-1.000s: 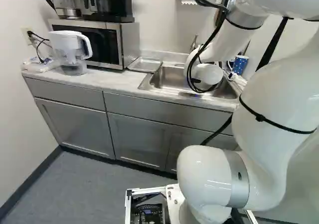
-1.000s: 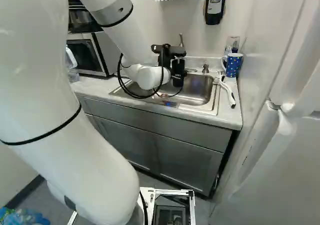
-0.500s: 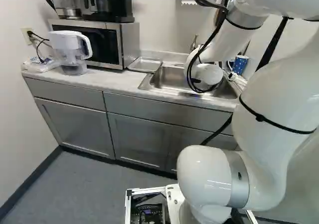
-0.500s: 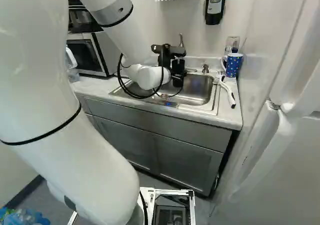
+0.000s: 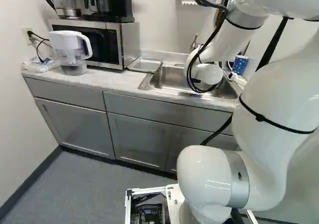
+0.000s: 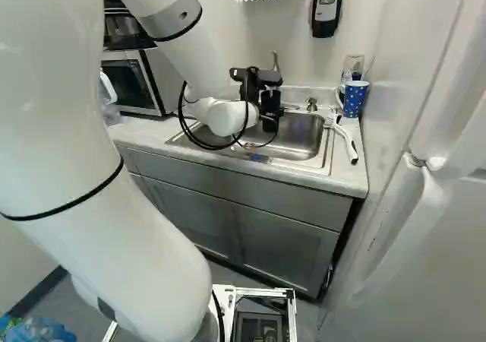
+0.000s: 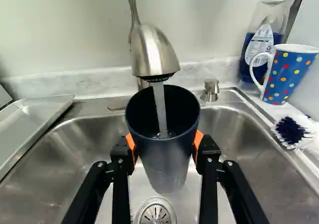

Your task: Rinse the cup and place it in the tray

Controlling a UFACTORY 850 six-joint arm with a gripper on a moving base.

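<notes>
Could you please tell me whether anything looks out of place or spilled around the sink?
Nothing stands out: the hand grips the cup under the running faucet, and the stream falls inside it.

In the left base view, the arm (image 5: 214, 179) hides the cup (image 7: 164, 159), and the top edge crops the coffee maker (image 5: 113, 10).

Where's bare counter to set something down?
Counter strip before the microwave, between pitcher and tray; tray looks bare too. Crowded: corner with mug, bottle, brush; also under the faucet, where the pincer grips the cup.
</notes>
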